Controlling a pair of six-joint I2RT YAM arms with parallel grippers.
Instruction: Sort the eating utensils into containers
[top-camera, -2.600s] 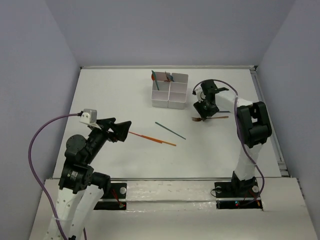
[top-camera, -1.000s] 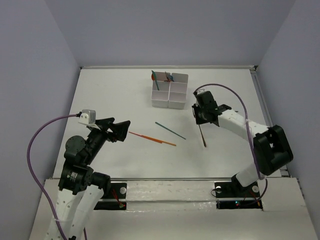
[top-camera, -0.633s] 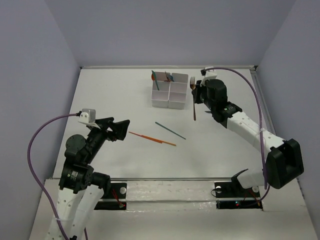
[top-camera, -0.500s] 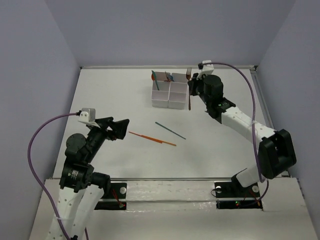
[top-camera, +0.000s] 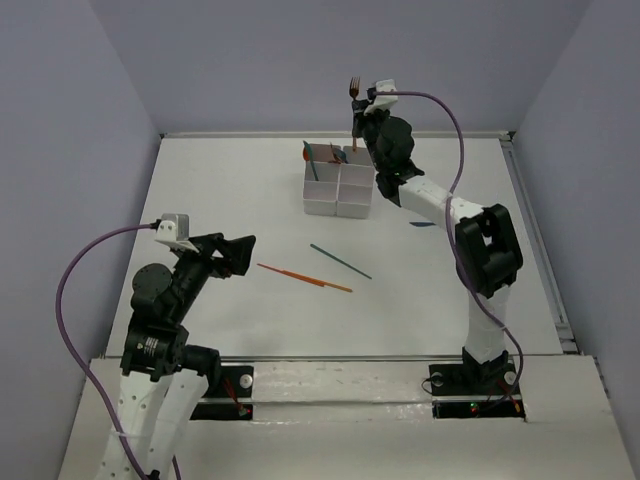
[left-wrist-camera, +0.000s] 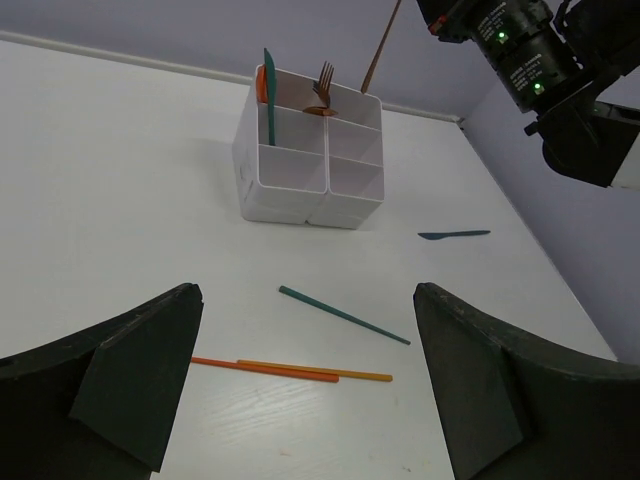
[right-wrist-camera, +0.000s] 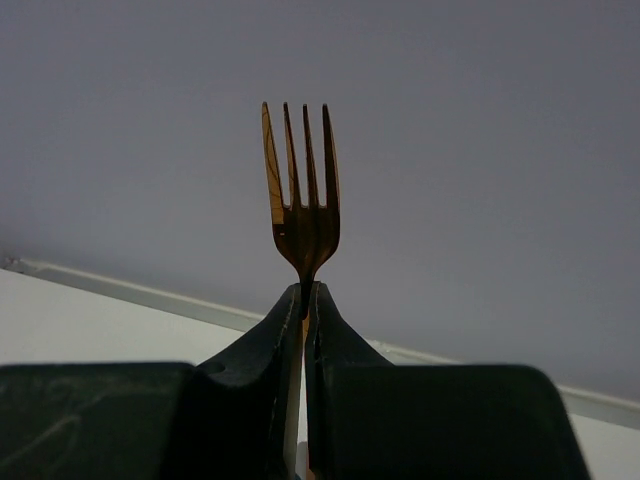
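Moved: the brown fork (right-wrist-camera: 302, 215) had left the tabletop (top-camera: 220, 200) and stood tines-up over the white six-compartment box (top-camera: 340, 190). Its handle end was at the back-right rim; whether inside, unclear.
Right gripper (right-wrist-camera: 303, 298): clenched on the fork's neck.
Done: a teal utensil (left-wrist-camera: 268, 100) and a second fork (left-wrist-camera: 323, 80) stood in the back compartments.
Left: the teal stick (top-camera: 340, 261), orange sticks (top-camera: 305, 278) and teal knife (top-camera: 422, 224) lay loose.
Left gripper (top-camera: 240, 252): spread, empty.
Room: open tabletop around the box; thin walls demanded a straight drop.

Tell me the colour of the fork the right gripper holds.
Amber-brown fork, clearest in the right wrist view.
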